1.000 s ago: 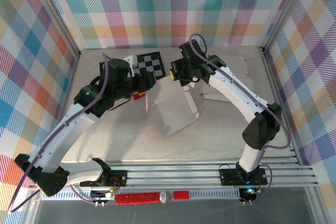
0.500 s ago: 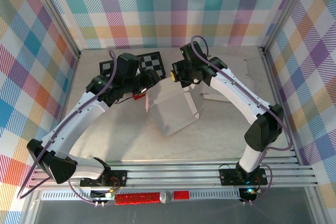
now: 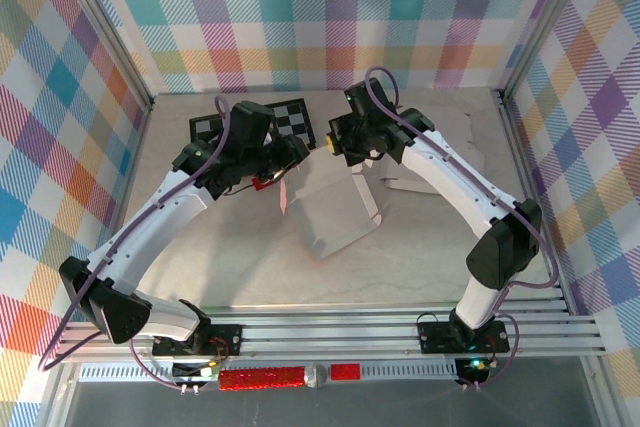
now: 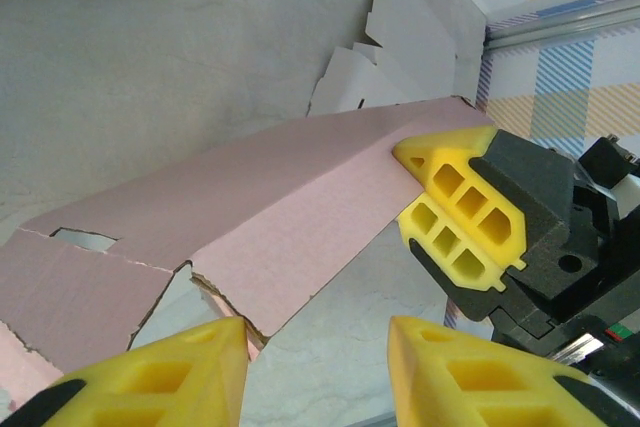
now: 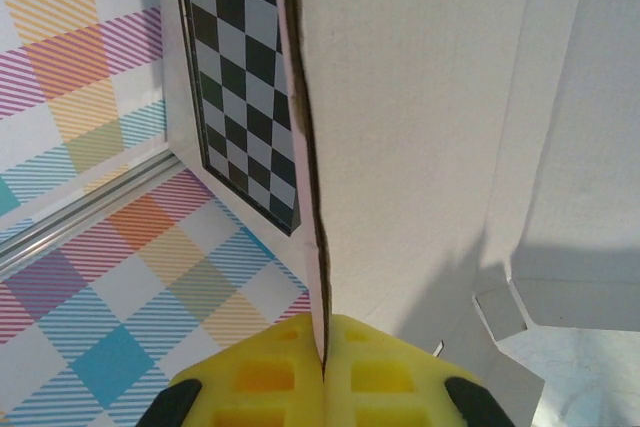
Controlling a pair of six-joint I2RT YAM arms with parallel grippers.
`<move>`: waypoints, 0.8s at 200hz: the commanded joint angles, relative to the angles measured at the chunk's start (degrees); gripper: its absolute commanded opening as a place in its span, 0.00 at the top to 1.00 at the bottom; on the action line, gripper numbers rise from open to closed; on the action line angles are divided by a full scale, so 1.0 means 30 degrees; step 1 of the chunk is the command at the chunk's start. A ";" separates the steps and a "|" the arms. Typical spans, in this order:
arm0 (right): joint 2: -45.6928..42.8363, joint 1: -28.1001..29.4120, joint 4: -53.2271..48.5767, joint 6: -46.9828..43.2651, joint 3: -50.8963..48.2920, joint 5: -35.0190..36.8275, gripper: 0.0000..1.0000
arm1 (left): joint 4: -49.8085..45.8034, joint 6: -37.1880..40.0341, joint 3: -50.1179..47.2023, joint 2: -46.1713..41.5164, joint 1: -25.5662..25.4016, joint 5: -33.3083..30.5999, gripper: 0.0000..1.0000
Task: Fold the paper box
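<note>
The paper box (image 3: 335,209), pink outside and white inside, lies partly unfolded mid-table. My right gripper (image 3: 347,154) is shut on the top edge of an upright panel; in the right wrist view the thin panel edge (image 5: 318,247) runs straight into the closed yellow pads (image 5: 323,359). My left gripper (image 3: 284,163) is at the box's left side. In the left wrist view its jaws (image 4: 315,367) stand open over bare table, and a torn pink flap corner (image 4: 235,319) lies just beside the left finger (image 4: 170,377). The right gripper's fingers (image 4: 460,202) pinch the far end of the pink panel (image 4: 300,182).
A checkerboard card (image 3: 285,119) lies at the back, behind the left arm. Flat white cardboard pieces (image 3: 425,179) lie to the right of the box, by the right arm. Plaid walls and metal rails (image 3: 520,147) close in the table on three sides.
My left arm has moved a little right and down toward the box's left flap, and its jaws have narrowed. The right gripper has kept its hold in place.
</note>
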 commanded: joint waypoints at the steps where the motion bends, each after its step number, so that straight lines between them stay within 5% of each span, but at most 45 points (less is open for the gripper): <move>1: -0.0543 0.0091 0.0425 0.0223 -0.0121 -0.0125 1.00 | 0.0047 0.0148 0.0195 0.0011 0.0306 0.0251 0.60; 71: -0.1355 0.0120 0.2502 -0.0303 -0.2757 0.0754 1.00 | -0.2962 0.3474 0.0255 -0.1310 0.2016 -0.0866 0.48; 160: -0.0714 0.0676 0.9002 -0.1671 -0.6736 0.0315 1.00 | -0.1260 0.7287 -0.6577 -0.4526 0.6099 -0.0098 0.53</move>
